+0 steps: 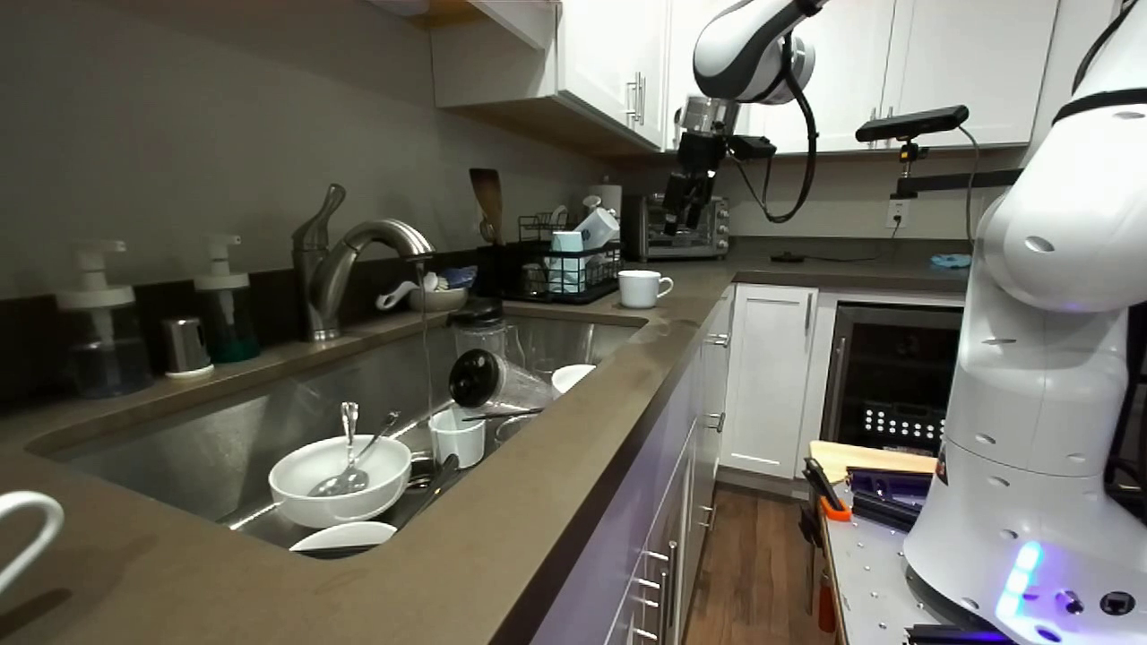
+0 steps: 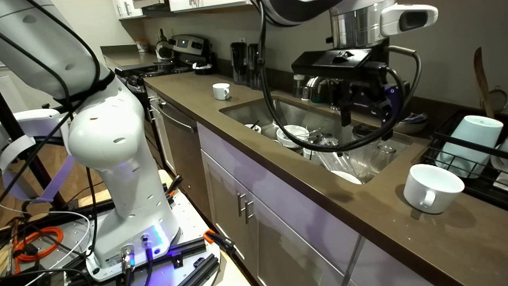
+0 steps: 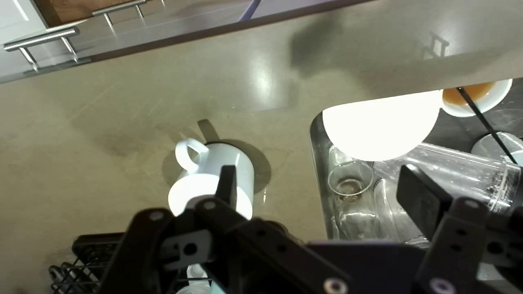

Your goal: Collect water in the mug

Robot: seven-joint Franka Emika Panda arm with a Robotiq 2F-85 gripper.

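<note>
while the gripper (image 3: 316, 183) hangs above the counter (image 3: 122, 134) with its jaws parted wide and nothing held, your nearest trouble is a straight descent: the finger (image 3: 228, 185) over the mug (image 3: 212, 167) could land on the rim and tip or shove it, because the gap is set off toward the sink (image 1: 197, 461). that mug, white and upright on the counter between the sink and the dish rack (image 2: 486, 196), reads as your target. in the wrist view it lies below and mostly outside the jaws, behind that one finger, its handle turned to the counter's front edge. glare washes out part of it there, so your clearance above it is hard to judge. you would want to shift away from the sink before lowering, yet the mug sits just beside the rack, and a careless swing could snag its wire.

farther on, the sink is crowded: a clear bottle (image 1: 517, 388) lies tipped over and a white cup (image 1: 457, 441) stands near the thin stream of water (image 1: 426, 331), so carrying the mug low could strike either. the faucet (image 1: 339, 269) is running; hold the mug tilted or off-centre and you could miss the flow or spill. farthest off, past the sink, stands a second white mug (image 2: 220, 91); since the two look alike, you could pick the wrong one.
</note>
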